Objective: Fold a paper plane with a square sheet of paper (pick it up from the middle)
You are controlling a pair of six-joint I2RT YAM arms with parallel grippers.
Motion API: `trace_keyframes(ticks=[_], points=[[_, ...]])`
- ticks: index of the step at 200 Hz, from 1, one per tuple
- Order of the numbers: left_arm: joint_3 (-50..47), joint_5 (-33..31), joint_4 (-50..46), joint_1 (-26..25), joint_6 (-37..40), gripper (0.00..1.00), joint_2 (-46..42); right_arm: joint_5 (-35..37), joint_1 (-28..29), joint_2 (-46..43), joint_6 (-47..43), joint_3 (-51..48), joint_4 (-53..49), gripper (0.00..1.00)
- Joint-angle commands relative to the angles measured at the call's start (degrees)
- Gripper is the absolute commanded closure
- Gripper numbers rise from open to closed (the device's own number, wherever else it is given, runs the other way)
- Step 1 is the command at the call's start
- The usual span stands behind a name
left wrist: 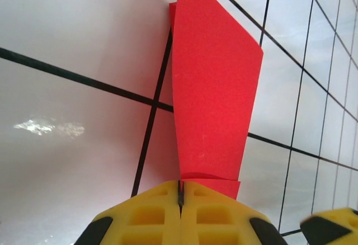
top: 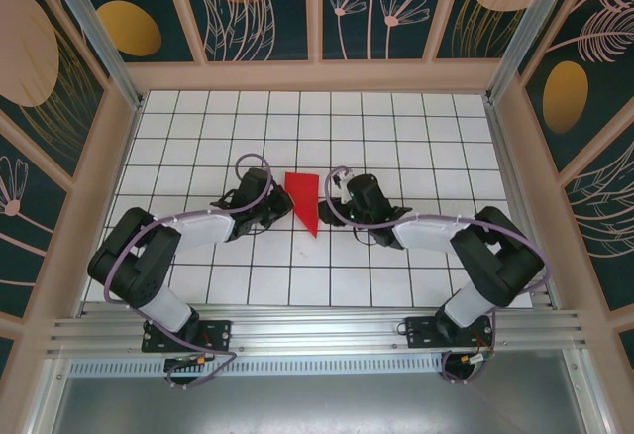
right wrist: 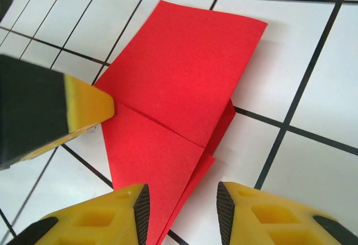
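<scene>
The red paper [top: 304, 199] lies mid-table, folded into a long wedge of layered flaps, with its broad end away from the arms and its point toward them. In the right wrist view the paper [right wrist: 179, 71] shows a crease across it and loose layers along one edge. My left gripper [left wrist: 180, 186] is shut, its tips pinching the edge of the paper [left wrist: 212, 88]. One of its fingers [right wrist: 84, 108] rests at the paper's edge by the crease. My right gripper [right wrist: 182, 208] is open, astride the paper's layered edge near the narrow end.
White grid tiles [top: 396, 127] cover the table inside a wooden frame with patterned walls. The two grippers [top: 280, 206] [top: 332, 206] flank the paper closely. A finger of the right gripper [left wrist: 330, 225] shows at the corner of the left wrist view.
</scene>
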Motion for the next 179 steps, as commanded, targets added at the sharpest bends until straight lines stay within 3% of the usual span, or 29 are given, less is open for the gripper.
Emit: trace_keyframes(ticks=[1, 68, 179], points=[[2.6, -5.6, -3.3, -2.1, -2.2, 1.00, -0.1, 3.1, 2.4, -2.7, -6.8, -3.7, 7.1, 0.62], [5.6, -7.0, -4.5, -4.8, -3.0, 1.00, 1.7, 10.2, 10.2, 1.3, -15.2, -6.5, 15.3, 0.64], [6.0, -6.0, -4.0, -4.9, -4.2, 1.00, 1.9, 12.3, 11.4, 12.4, -19.0, -0.5, 19.1, 0.67]])
